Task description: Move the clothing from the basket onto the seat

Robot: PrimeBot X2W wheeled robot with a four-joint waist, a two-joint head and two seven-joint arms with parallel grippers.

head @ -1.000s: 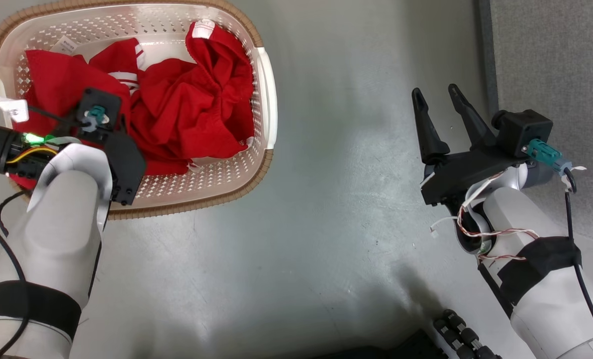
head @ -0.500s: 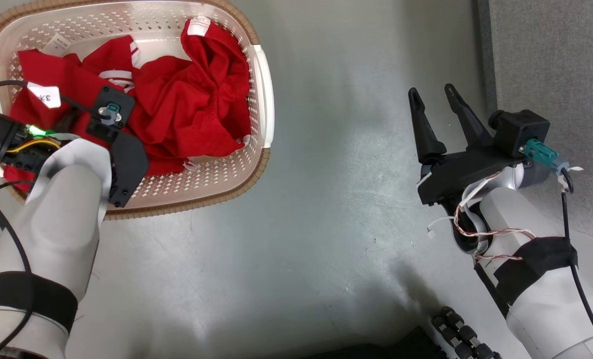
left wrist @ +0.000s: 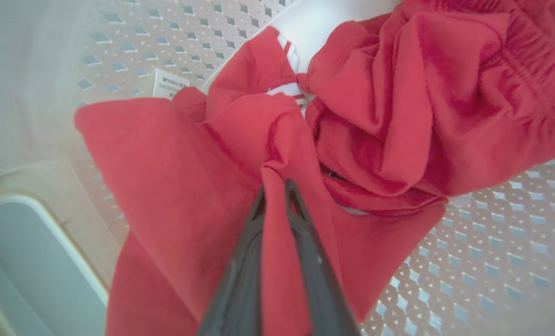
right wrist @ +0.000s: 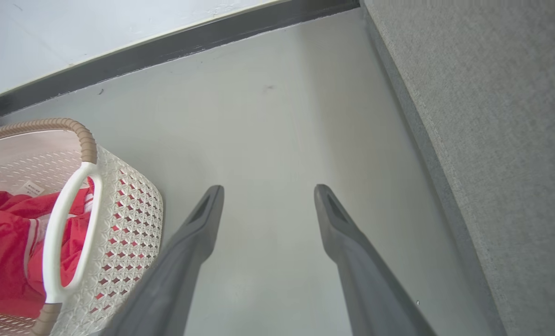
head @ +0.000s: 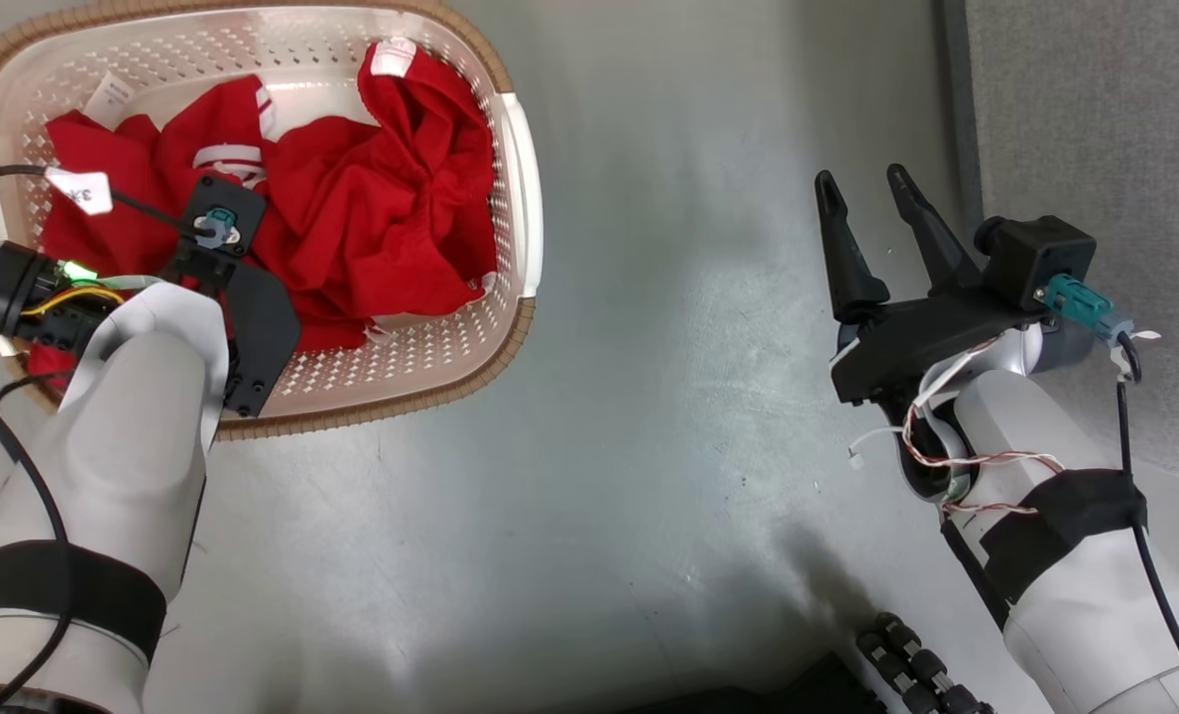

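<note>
Crumpled red clothing [head: 381,208] lies in the cream perforated basket [head: 522,149] at the upper left of the head view. My left wrist reaches down into the basket's left half. In the left wrist view my left gripper [left wrist: 275,184] is shut on a fold of one red garment [left wrist: 174,177], which is bunched between the fingers; a second garment [left wrist: 398,93] lies beside it. My right gripper [head: 865,180] hangs open over the floor with nothing between its fingers [right wrist: 198,224], between the basket [right wrist: 132,205] and the grey seat [head: 1095,109].
Grey floor [head: 668,397] separates the basket from the seat's edge [right wrist: 501,116]. A dark skirting board [right wrist: 165,46] and a white wall run along the far side. A black ribbed object [head: 906,654] lies at the bottom near my right arm.
My left wrist has shifted a little right and up inside the basket, and the left garment has bunched up, baring a white label. The right gripper has stayed put.
</note>
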